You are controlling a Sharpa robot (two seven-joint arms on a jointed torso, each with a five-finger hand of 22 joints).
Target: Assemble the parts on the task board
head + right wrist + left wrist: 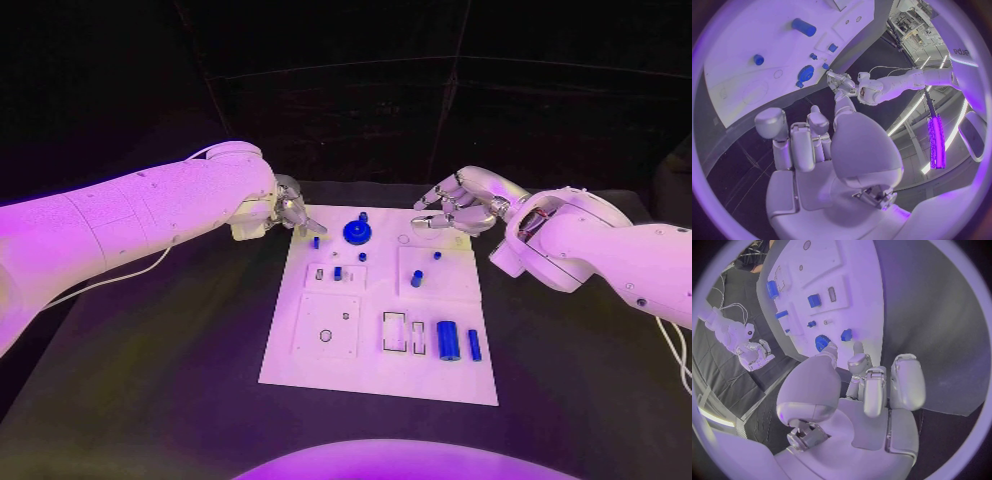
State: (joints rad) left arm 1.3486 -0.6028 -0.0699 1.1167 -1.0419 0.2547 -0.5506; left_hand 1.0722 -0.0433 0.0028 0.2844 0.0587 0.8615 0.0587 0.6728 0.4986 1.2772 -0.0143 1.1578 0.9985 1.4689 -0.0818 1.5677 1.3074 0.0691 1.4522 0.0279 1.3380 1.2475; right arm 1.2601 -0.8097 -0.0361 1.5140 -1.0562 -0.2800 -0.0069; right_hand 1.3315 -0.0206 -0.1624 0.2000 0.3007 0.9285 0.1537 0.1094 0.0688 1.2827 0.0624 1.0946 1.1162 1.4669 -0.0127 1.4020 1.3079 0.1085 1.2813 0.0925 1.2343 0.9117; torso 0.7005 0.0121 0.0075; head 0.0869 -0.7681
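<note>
the round blue part (356, 233) stands at the task board's (378, 380) far edge between the hands, left hand (289, 211) slightly nearer than right hand (459, 207), both empty with fingers loosely spread.

left hand (861, 390) | fingers (907, 380) curled, empty | task board (861, 305) beyond

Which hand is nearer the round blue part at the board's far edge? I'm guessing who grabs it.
Left, narrowly. The left hand hovers at the task board's far left corner beside the round blue part; the right hand hovers off the far right corner.
</note>
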